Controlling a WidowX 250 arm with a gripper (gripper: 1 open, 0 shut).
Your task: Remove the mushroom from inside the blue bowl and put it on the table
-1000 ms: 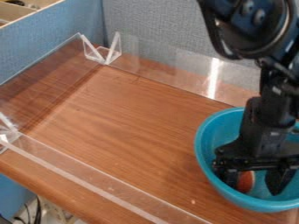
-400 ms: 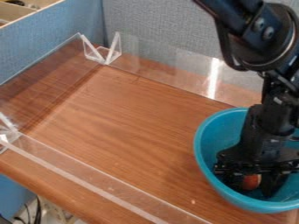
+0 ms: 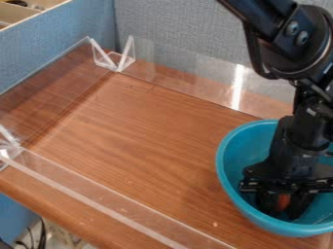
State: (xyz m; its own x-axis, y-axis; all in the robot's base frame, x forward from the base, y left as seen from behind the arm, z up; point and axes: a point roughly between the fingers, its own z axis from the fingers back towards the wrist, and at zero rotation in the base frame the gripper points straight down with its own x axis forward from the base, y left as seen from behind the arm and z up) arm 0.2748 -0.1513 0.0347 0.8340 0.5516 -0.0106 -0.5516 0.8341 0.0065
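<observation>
Tool (image 3: 283,197): black two-fingered end of the arm, pointing straight down into the blue bowl (image 3: 235,160), its tips low against the bowl's floor.
Tool state: the fingers are drawn together and clamped on the mushroom (image 3: 279,201), one on each side of it.
Mushroom: only a small orange-brown patch with a pale bit shows between the dark fingers; the rest is hidden by them. It sits inside the bowl, at the bottom, toward the side nearest the camera.
Contact with bowl: whether the mushroom rests on the bowl's floor or is just clear of it cannot be told from this view.
Arm (image 3: 297,58): bulky black links come down from the top right corner, narrowing to an upright wrist above the bowl and covering part of its far rim.
Blue bowl: large, glossy, teal-blue, smooth inside; it stands on the worktop at the lower right, partly cut off by the picture's edge.
Worktop (image 3: 130,136): reddish-brown wood grain, stretching left and away from the bowl.
Acrylic walls (image 3: 78,185): low, clear strips edging the worktop along the near, left and far sides, with small clear brackets at the far corner.
Backdrop (image 3: 169,29): blue-grey fabric panels behind the far wall; a pale wooden box edge shows at the top left.
</observation>
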